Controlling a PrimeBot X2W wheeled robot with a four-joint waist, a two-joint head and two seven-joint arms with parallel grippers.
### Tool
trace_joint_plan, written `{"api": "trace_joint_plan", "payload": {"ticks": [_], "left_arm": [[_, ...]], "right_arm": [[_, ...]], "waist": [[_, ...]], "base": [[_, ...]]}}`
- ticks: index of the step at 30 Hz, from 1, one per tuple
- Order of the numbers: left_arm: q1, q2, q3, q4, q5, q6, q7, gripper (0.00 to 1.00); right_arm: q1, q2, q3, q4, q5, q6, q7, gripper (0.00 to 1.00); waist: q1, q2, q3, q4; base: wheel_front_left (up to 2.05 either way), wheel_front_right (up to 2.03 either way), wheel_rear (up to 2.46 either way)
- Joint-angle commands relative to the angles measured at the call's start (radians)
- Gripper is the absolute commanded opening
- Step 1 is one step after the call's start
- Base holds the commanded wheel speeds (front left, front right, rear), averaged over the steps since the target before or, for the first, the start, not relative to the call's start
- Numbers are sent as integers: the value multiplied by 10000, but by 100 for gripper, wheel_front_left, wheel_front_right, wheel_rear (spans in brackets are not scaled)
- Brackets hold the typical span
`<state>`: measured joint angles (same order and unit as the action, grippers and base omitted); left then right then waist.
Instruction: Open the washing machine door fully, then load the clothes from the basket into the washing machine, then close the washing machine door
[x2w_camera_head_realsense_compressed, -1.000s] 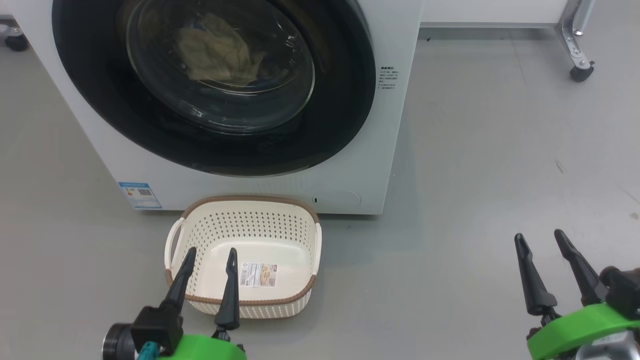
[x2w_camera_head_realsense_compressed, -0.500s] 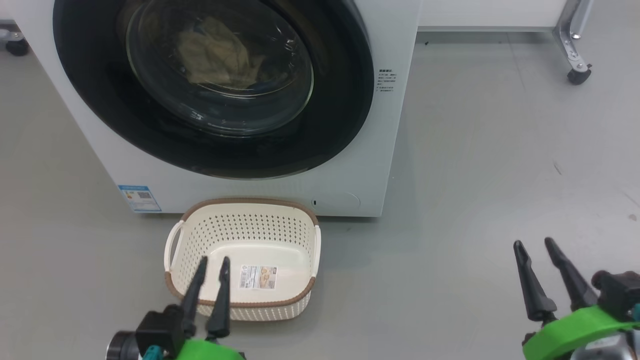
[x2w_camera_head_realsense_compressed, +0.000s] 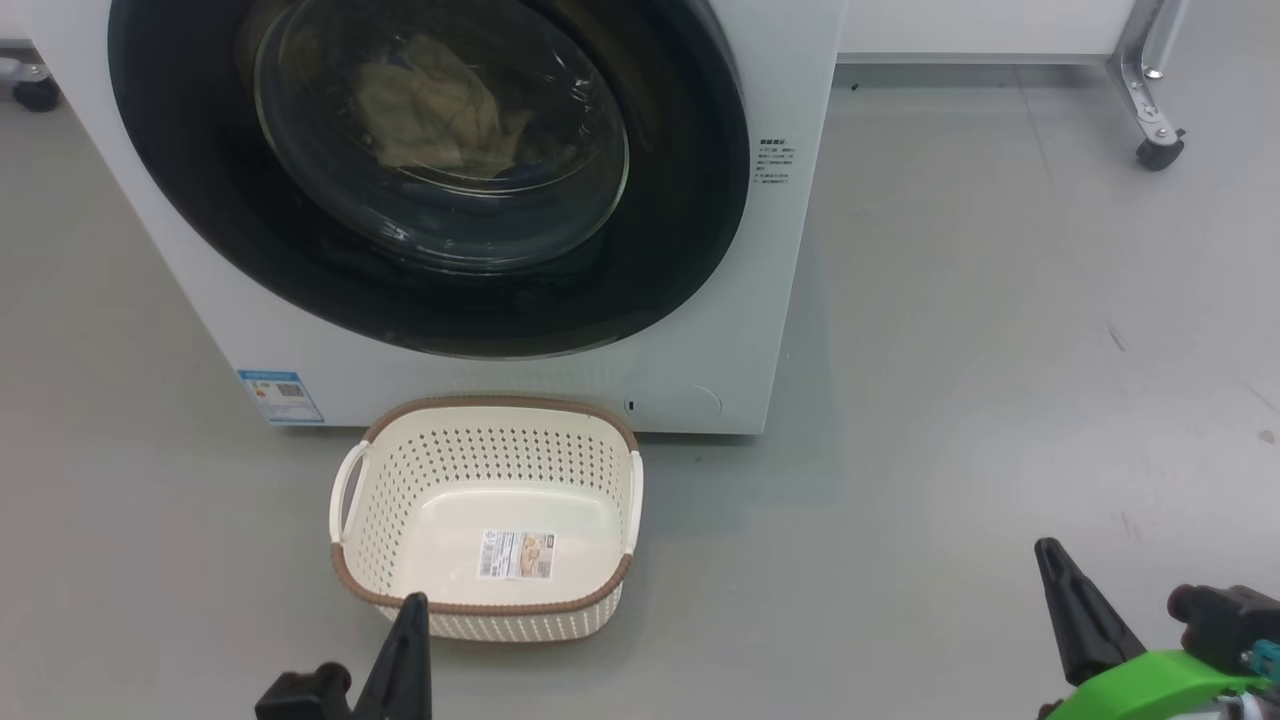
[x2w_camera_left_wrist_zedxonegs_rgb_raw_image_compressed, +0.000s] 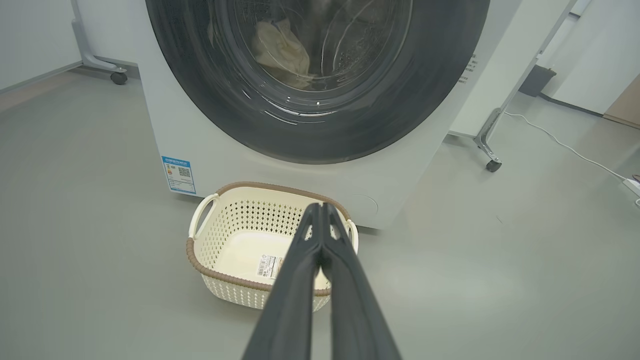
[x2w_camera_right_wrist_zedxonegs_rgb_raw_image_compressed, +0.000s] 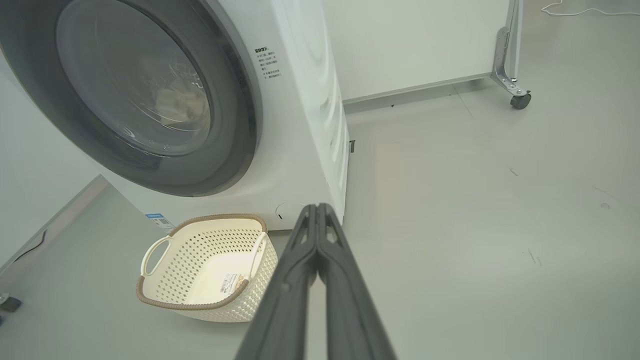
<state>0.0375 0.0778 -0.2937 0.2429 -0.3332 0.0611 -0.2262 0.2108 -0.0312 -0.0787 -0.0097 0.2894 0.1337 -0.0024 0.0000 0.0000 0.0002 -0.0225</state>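
Observation:
The white washing machine (x2w_camera_head_realsense_compressed: 800, 250) stands ahead, and its door (x2w_camera_head_realsense_compressed: 680, 200), with a black ring and glass bowl, is closed against the front. Pale-yellow clothes (x2w_camera_head_realsense_compressed: 430, 100) lie inside the drum behind the glass, and also show as clothes (x2w_camera_left_wrist_zedxonegs_rgb_raw_image_compressed: 280, 50) in the left wrist view. The cream basket (x2w_camera_head_realsense_compressed: 500, 452) sits on the floor before the machine with only a label on its bottom. My left gripper (x2w_camera_head_realsense_compressed: 413, 600) is shut and empty, high in the air before the basket. My right gripper (x2w_camera_head_realsense_compressed: 1047, 548) is shut and empty, high over the floor far to the right.
A metal frame leg on a caster (x2w_camera_head_realsense_compressed: 1160, 150) stands at the back right, and another caster (x2w_camera_head_realsense_compressed: 35, 92) at the far left. A white cable (x2w_camera_left_wrist_zedxonegs_rgb_raw_image_compressed: 565, 145) runs across the floor on the right. A blue sticker (x2w_camera_head_realsense_compressed: 280, 395) marks the machine's lower left.
Both grippers have closed from wide open to shut. Both have drawn back toward the bottom edge of the head view.

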Motion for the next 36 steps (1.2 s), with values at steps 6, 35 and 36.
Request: {"api": "trace_joint_plan", "payload": {"ticks": [6, 35, 36], "left_arm": [[-493, 38, 324, -281, -810, -153, 186, 0], [-743, 49, 1190, -202, -4094, -624, 934, 0], [-751, 49, 1222, -200, -4206, -641, 961, 0]], "right_arm": [[-556, -133, 21, -136, 874, -4, 42, 0], [-1242, -271, 93, 566, 4291, -11, 200, 0], [-1266, -275, 94, 591, 4407, -11, 207, 0]], "waist": [[0, 0, 1, 13], [0, 0, 9, 69], [0, 0, 9, 71]], "base": [[0, 0, 0], [0, 0, 0], [0, 0, 0]]}}
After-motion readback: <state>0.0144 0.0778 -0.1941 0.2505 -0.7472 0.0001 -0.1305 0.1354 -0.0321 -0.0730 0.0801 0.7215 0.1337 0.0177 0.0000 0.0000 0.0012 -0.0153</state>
